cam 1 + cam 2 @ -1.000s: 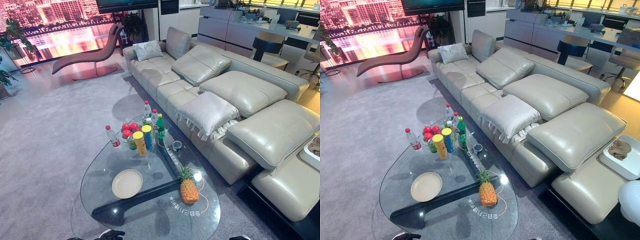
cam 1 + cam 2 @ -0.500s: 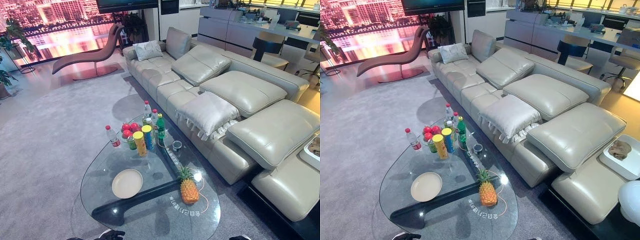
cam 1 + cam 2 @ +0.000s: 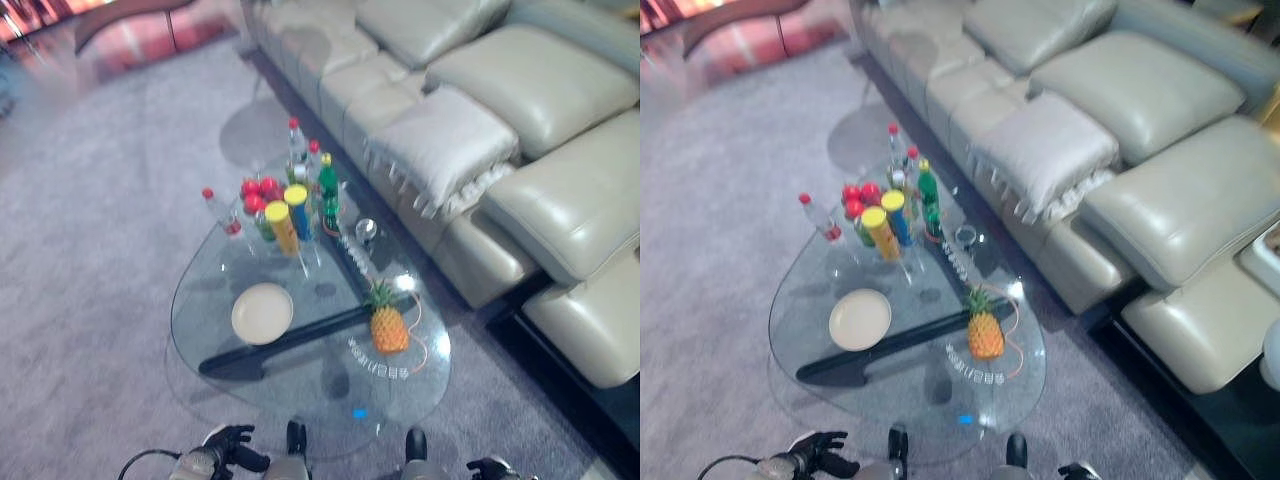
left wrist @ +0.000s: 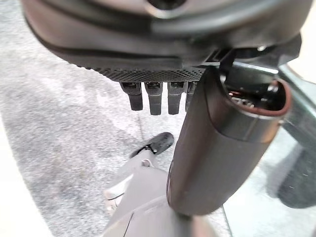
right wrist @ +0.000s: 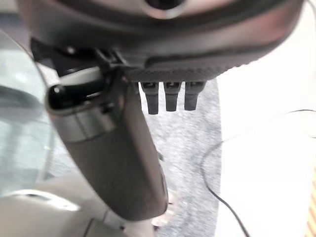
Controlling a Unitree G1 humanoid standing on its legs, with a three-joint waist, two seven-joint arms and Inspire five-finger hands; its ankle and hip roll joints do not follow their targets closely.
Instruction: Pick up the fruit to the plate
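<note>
Here, below my head, a long pale leather sofa (image 3: 520,110) runs along the far side of a grey carpet (image 3: 90,250), with a frilled cushion (image 3: 435,145) lying on its seat. In front of it stands a rounded glass coffee table (image 3: 400,395). On the table's near right part a pineapple (image 3: 388,325) lies on the glass, well apart from the empty cream plate (image 3: 262,313), which sits on the near left part. At the far end of the table stands a cluster: red apples (image 3: 255,192), a yellow tube can (image 3: 281,226) and a blue tube can (image 3: 298,210) just beside them, a green bottle (image 3: 328,190), clear bottles with red caps (image 3: 297,140), and one more red-capped bottle (image 3: 218,212) set a little to the left. A small clear cup (image 3: 366,231) rests near the sofa-side edge.

My head views show my left hand (image 3: 228,447) low at the bottom edge, off the table, and my right hand (image 3: 492,467) at the bottom right. My wrist views add what those cannot: my left hand's fingers (image 4: 154,96) hang straight and relaxed over the carpet, holding nothing, and my right hand's fingers (image 5: 170,98) hang straight too, empty, beside the glass table's rim (image 5: 29,128)
</note>
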